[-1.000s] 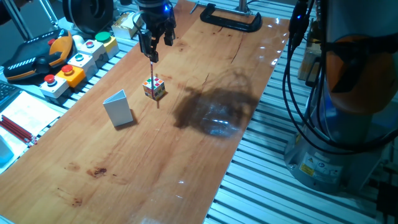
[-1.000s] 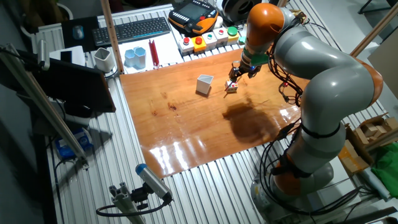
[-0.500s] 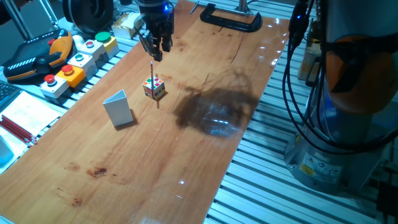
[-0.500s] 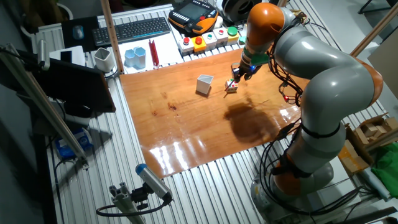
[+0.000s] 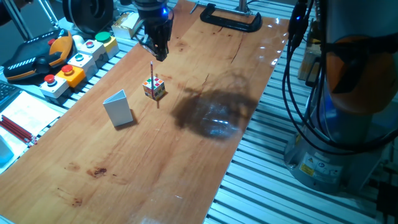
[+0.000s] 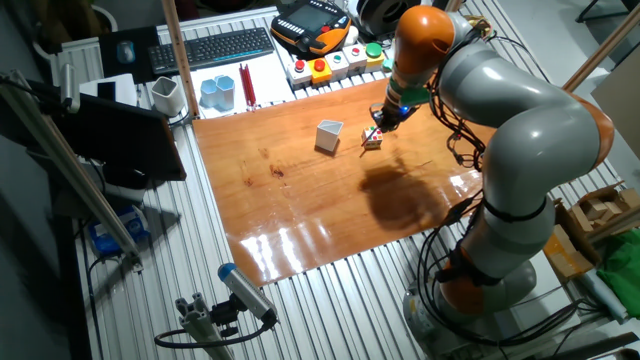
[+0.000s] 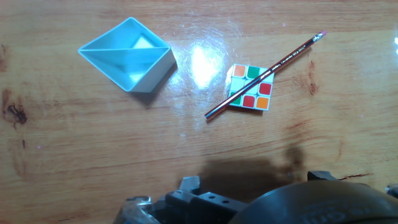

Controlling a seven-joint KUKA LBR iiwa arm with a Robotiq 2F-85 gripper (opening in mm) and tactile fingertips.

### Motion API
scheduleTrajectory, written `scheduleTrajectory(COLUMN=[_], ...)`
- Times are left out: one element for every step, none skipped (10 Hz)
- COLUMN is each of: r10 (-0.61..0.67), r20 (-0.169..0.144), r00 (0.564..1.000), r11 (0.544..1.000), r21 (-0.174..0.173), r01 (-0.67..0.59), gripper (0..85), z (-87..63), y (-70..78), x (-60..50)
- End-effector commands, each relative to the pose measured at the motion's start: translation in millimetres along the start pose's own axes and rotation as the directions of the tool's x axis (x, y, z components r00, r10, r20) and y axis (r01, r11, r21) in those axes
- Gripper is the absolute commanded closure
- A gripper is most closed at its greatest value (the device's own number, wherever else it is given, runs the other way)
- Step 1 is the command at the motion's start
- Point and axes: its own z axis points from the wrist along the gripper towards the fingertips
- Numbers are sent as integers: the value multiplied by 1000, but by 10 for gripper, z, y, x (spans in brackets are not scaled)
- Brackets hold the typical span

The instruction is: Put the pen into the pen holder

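The black two-finger claw [image 5: 155, 50] hangs above the reddish-brown wooden worktop [image 5: 186, 149], holding nothing; its fingers appear drawn close together, though the gap is too small to judge with certainty. Below it and apart from it, the thin reddish-orange pen [image 7: 266, 74] lies across the small multicoloured puzzle cube [image 7: 250, 87], its pink-tipped end raised and its other end clear of the worktop just beside the cube. To the side of the cube, near but not touching, stands the pale grey upright pen holder [image 5: 118, 108], open at its top. Red and green push buttons [image 5: 79, 59] sit beyond the worktop's edge.
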Motion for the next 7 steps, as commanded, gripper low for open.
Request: scheduleTrajectory(r10=[6, 24, 39, 44, 68, 98, 124], r20=[0, -4, -9, -9, -17, -28, -33], r00=[1000, 1000, 999, 999, 998, 995, 992], r11=[1000, 1000, 999, 998, 997, 994, 991], r21=[0, -15, -36, -36, -43, -55, -55], r01=[-6, -24, -40, -44, -69, -99, -125], gripper=[843, 843, 843, 843, 843, 843, 843], z=[24, 58, 96, 132, 163, 188, 217], y=[-15, -37, -71, -108, -147, -186, -230], x=[-18, -37, -54, -65, -69, -71, -69])
